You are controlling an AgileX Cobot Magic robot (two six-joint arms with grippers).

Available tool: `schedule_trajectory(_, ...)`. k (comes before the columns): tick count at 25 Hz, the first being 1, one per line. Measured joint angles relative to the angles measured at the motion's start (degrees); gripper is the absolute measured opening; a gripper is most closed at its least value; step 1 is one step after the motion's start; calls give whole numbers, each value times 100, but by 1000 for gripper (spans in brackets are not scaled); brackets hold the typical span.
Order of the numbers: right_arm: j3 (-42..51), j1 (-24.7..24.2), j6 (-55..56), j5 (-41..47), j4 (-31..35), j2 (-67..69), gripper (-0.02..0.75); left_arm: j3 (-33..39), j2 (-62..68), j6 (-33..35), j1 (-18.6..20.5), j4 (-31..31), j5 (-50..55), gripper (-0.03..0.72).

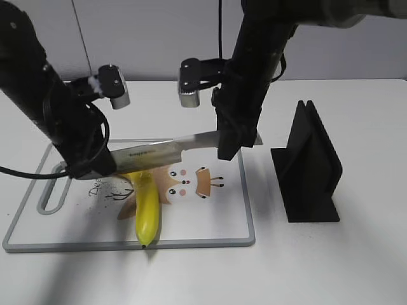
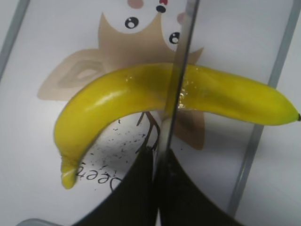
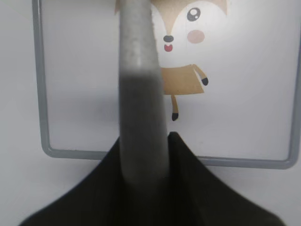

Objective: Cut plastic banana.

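The plastic banana (image 1: 147,213) lies whole on the white cutting board (image 1: 191,241), dark tip toward the front edge. A knife (image 1: 159,149) is held level across the board. My left gripper (image 1: 102,166) is shut on its blade end and my right gripper (image 1: 229,149) is shut on its grey handle. In the left wrist view the blade (image 2: 181,56) stands edge-on between the jaws (image 2: 157,153) and crosses the banana (image 2: 117,101) near mid-length. I cannot tell if it touches. In the right wrist view the handle (image 3: 138,70) sits between the jaws (image 3: 143,141).
A black knife stand (image 1: 308,165) stands on the table right of the board. The board has a grey rim (image 3: 42,94), a handle slot at its left (image 1: 54,190) and a printed fox figure (image 1: 187,184). The white table surrounds it.
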Motion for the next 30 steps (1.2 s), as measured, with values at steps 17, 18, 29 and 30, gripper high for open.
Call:
schedule_trajectory(17, -66, 15, 239, -416, 42, 619, 239, 502, 336, 99, 44, -428, -816, 3)
schedule_trajectory(18, -66, 9, 239, -416, 47, 624, 239, 497, 341, 99, 44, -430, -816, 3)
schedule_trajectory(29, -45, 33, 581, -410, -135, 500, 248, 531, 168, 99, 37, -372, -870, 3)
schedule_trajectory(30, -21, 35, 653, -415, -167, 452, 251, 559, 113, 94, 30, -360, -901, 3)
